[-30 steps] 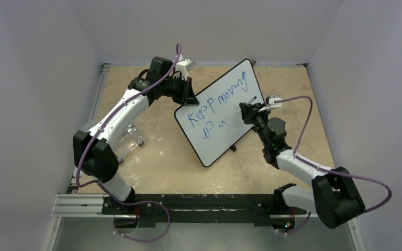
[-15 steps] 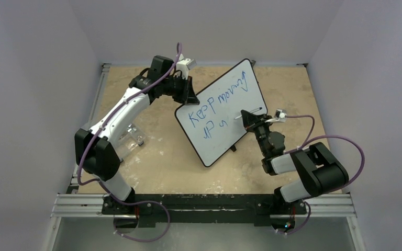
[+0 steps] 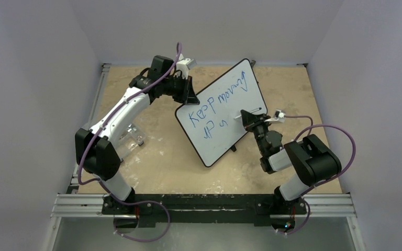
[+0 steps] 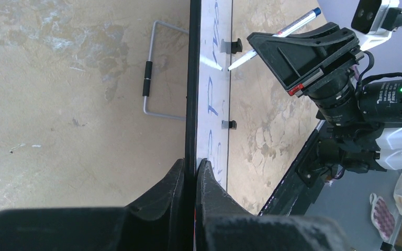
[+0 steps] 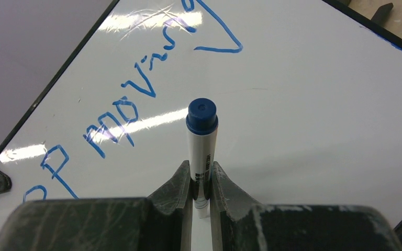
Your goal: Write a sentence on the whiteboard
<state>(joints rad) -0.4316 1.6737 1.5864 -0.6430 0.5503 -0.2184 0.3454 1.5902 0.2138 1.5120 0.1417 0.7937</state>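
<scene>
The whiteboard [image 3: 225,130] stands tilted on the counter [image 3: 162,157]. The sentence [image 3: 217,100] reads "Keep moving" in blue, with a short second line begun beneath, so the writing seems mostly done but unfinished. The left fingers [image 4: 168,191] pinch the board's black rim, and the right fingers [image 5: 174,187] clamp a blue marker [image 5: 201,137], its tip at the board

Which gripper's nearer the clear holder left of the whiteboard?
Left. The left gripper clamps the whiteboard's top edge near its left corner; the right gripper holds a marker over the board's opposite side.
</scene>
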